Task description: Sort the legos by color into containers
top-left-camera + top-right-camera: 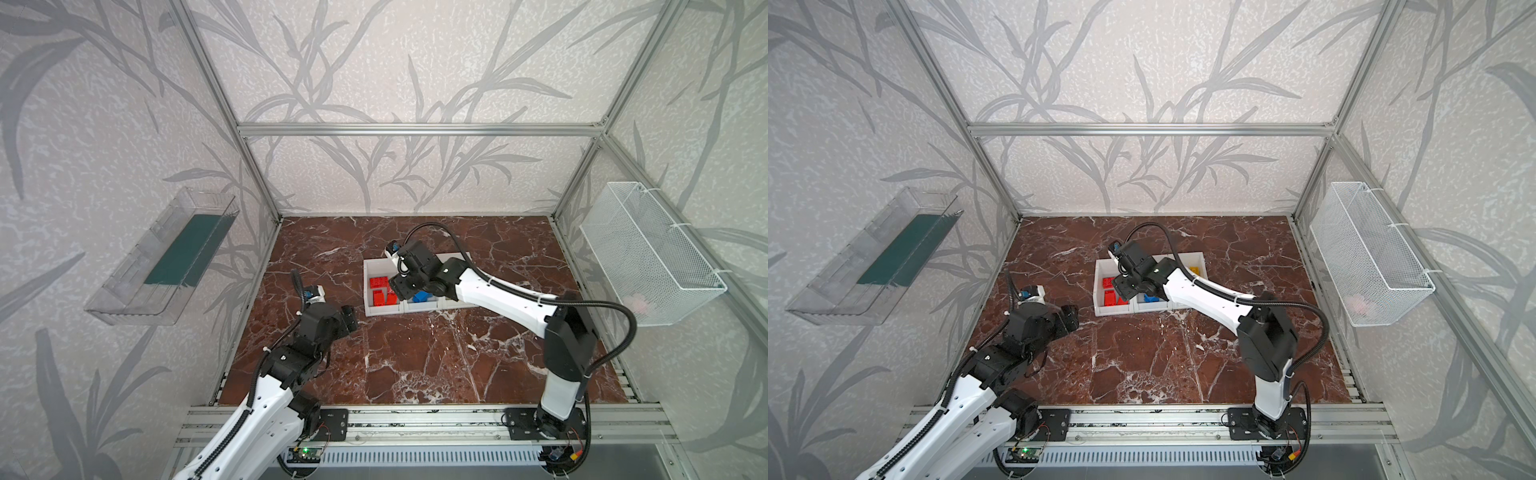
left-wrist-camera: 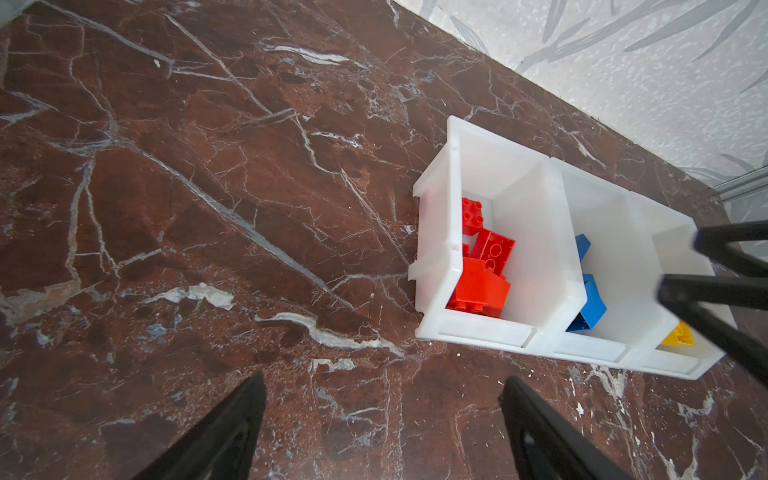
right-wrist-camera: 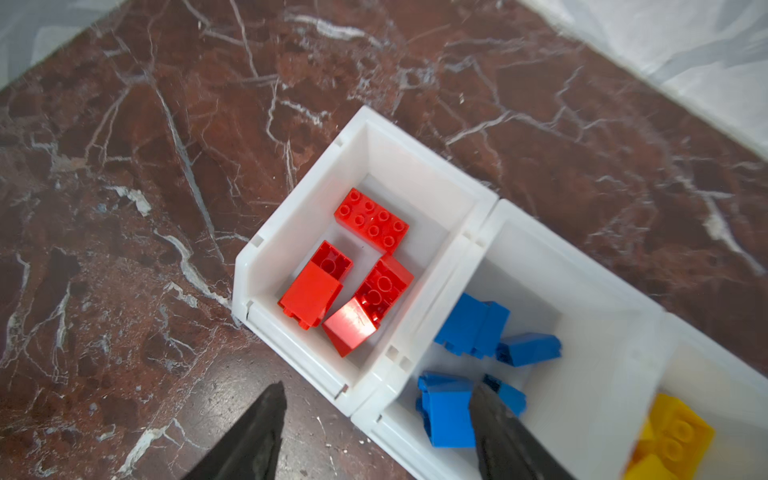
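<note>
Three joined white plastic open-top bins [image 3: 419,158] stand in a row on the red-brown marble worktop [image 1: 415,353]. Red studded plastic bricks [image 3: 371,219] lie in one end bin and blue studded plastic bricks [image 3: 471,326] in the middle bin. Yellow studded plastic bricks [image 3: 673,432] lie in the other end bin, cut off at the right wrist view's edge.

In both top views the white right arm [image 1: 490,291] covers most of the middle and yellow bins, so no count is possible there.

The right pincer [image 3: 376,388] hangs above the join of the red and blue bins, jaws apart, holding nothing. The left pincer [image 2: 384,378] stands wide open and unloaded over the worktop, off the red end of the row.
</note>
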Tool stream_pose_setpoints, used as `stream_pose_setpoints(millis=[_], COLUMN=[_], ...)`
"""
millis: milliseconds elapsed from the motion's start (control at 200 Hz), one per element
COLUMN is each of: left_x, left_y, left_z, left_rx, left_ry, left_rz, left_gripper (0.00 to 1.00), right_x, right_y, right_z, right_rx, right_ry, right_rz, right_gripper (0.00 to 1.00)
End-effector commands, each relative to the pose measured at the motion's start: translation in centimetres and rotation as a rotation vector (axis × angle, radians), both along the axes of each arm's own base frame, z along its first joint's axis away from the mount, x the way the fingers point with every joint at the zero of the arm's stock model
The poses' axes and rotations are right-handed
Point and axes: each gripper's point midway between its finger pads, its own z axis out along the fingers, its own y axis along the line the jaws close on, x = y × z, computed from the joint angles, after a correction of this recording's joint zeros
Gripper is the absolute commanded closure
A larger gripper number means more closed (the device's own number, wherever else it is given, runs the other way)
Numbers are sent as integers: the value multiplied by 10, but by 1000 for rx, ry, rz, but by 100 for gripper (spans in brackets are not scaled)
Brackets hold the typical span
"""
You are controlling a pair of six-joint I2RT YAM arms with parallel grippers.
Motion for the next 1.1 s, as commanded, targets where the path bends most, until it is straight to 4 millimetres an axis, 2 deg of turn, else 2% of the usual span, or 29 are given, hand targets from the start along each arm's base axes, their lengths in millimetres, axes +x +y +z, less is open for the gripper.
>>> stream_pose_setpoints(millis=[0, 155, 225, 290, 370, 490, 590, 665, 800, 890, 945, 1015, 1095], left_x=[11, 20, 20, 19, 18, 17, 19, 27, 52, 69, 85, 102, 116], left_y=[9, 15, 20, 24, 32, 48, 65, 74, 80, 92, 94, 96, 103], left_z=[31, 67, 81, 93, 104, 116, 119, 108, 75, 45, 17, -12, -17], left_rx=[39, 104, 150, 177, 212, 283, 389, 497, 602, 608, 605, 583, 611], left_ry=[-101, -192, -212, -238, -283, -385, -448, -456, -450, -396, -323, -253, -244], left_rz=[40, 45, 46, 55, 78, 149, 235, 287, 320, 369, 315, 273, 302], left_gripper=[9, 9, 8, 7, 6, 1, 0, 0, 1, 1, 1, 1, 1], right_x=[6, -8, -15, -24, -37, -50, -51, -43, -25, -13, -4, 15, 34], right_y=[-33, -114, -155, -191, -225, -265, -294, -306, -330, -353, -360, -365, -363], right_z=[64, 106, 110, 108, 101, 88, 66, 41, -24, -55, -73, -78, -74], right_rx=[128, 248, 232, 179, 128, 72, 52, 58, 51, 7, -5, -4, -24], right_ry=[-176, -333, -362, -369, -381, -441, -473, -488, -436, -411, -382, -388, -407], right_rz=[-83, -216, -300, -380, -444, -542, -642, -685, -769, -865, -870, -872, -838], right_gripper=[27, 22, 20, 18, 17, 12, 6, 0, 1, 1, 1, 1, 1])
